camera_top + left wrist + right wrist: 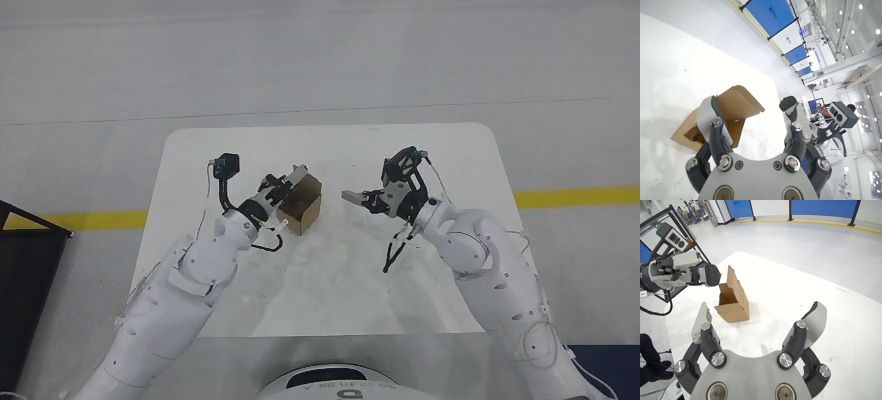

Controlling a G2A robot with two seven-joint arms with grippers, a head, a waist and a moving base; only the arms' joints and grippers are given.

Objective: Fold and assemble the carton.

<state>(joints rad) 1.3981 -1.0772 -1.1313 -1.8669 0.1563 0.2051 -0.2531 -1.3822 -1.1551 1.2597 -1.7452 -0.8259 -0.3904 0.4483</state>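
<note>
Since the cardboard carton [303,204] is sitting on the table [420,290] with the left gripper [751,103] gaping wide at its 10 o'clock, I'm thinking the wide-open right gripper [761,308] at 3 o'clock should be bracing it

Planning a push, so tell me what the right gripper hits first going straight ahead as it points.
Probably the carton: the open right gripper points across bare table toward its side wall, with nothing between. Depth is unclear; it may only clip the near edge.
</note>
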